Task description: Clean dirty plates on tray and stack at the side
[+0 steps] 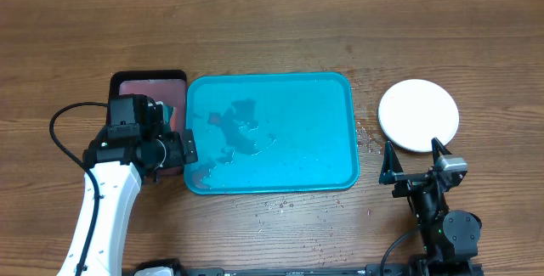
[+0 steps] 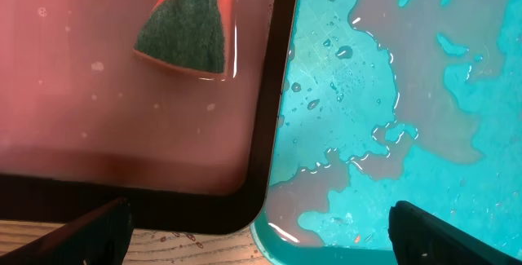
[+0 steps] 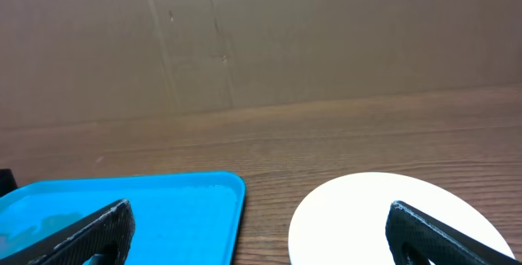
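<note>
Blue tray (image 1: pixel 314 98) sits mid-counter (image 1: pixel 255 21), streaked with wet patches. Just right of the tray lies a white plate (image 1: pixel 418 115), flat on the wood. The right gripper (image 1: pixel 414 159) hangs wide open at the plate's near edge. The left gripper (image 2: pixel 261 232), jaws spread wide too, hovers over the tray's left rim, beside the dark-rimmed small tray (image 2: pixel 269 94) with its sponge (image 2: pixel 183 28).

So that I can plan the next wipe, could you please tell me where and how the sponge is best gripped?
Probably from straight above: the open left end effector closing across the narrow width of the sponge. It lies flat, green side up, inside the black-rimmed tray, so only its side faces offer purchase, and the raised rim would hinder a low sideways approach.
</note>
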### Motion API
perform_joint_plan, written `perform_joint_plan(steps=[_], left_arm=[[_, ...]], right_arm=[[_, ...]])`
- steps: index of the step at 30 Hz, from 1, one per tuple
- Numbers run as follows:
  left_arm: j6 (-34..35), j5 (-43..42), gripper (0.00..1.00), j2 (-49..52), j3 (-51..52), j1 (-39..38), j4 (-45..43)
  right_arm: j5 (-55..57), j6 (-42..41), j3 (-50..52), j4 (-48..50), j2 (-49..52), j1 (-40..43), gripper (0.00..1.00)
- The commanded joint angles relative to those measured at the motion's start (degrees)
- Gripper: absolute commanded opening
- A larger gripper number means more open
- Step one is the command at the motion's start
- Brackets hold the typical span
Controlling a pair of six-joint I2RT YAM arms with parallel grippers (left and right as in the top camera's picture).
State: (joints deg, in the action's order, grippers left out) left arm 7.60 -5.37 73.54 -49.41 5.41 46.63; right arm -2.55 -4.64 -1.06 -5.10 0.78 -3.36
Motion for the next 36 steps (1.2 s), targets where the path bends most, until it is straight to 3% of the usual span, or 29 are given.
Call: perform_joint_plan(steps=[1, 21, 29, 36], left_arm=[[0.98, 0.24, 1.0, 0.31, 0.52, 0.57, -0.22], [1.01, 1.7, 1.0, -0.9, 0.52, 0.55, 0.98], [0.96, 2.56, 1.0, -14.91, 0.81, -0.66, 2.19], [1.03, 2.03, 1.0, -34.38, 11.54, -0.66, -13.88]], right_arm=[[-0.11, 0.17, 0.59, 0.44, -0.61, 0.44, 1.0], [-0.11, 0.17, 0.59, 0.44, -0.61, 0.44, 1.0], [-0.11, 0.17, 0.59, 0.44, -0.61, 0.44, 1.0], [-0.11, 0.17, 0.59, 0.46, -0.61, 0.44, 1.0]])
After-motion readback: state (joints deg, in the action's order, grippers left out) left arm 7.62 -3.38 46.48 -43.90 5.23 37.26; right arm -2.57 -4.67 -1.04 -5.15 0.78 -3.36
